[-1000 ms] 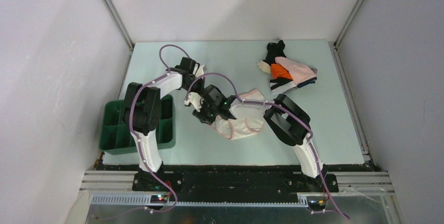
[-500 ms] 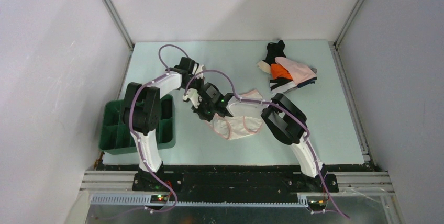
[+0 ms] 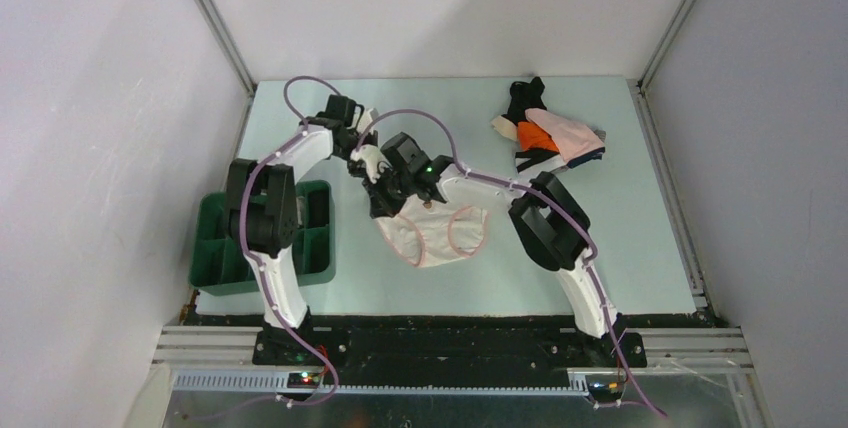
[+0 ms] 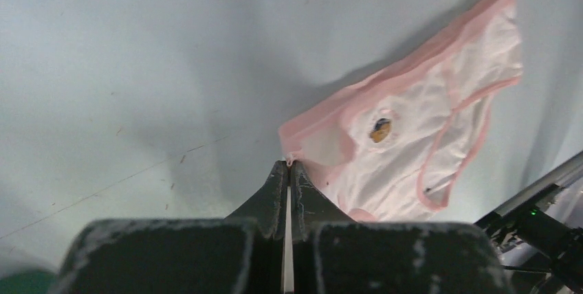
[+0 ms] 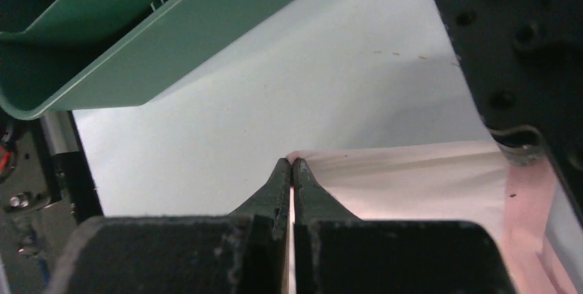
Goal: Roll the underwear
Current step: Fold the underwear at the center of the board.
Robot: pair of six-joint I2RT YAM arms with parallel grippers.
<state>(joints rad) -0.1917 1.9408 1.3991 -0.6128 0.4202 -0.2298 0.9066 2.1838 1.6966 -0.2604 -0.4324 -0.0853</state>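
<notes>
**Mia:** Where is the pink underwear [image 3: 440,236]?

**Ben:** Near the middle of the desk [image 3: 620,248], a little toward 6 o'clock. It is spread open and looks mostly flat. I can see both leg holes.

**Mia:** Is it rolled up?

**Ben:** No. I see no roll in it at all, so I think the rolling has not started yet. It looks like the arms are only getting it ready.

**Mia:** What about the other ones?

**Ben:** They lie in a messy pile [image 3: 552,138] at about 1 o'clock, well apart from the pink one. There is orange, black, white and pink in it. None of those look rolled either, so I think most of the job is left.

**Mia:** What is the left end effector [image 4: 289,170] doing?

**Ben:** It is clenched tight, with no gap between the fingers. The tips pinch a corner of the pink band, at about 10 o'clock on the underwear.

**Mia:** And the right end effector [image 5: 293,167]?

**Ben:** That one is clenched too. A corner of the same pink cloth sits right at its tips, so it seems to be grasping it. The two are just beside each other.

**Mia:** Anything else there?

**Ben:** A green tray [image 3: 212,248] at 8 o'clock, at the edge of the desk. The left arm hides part of it.
</notes>
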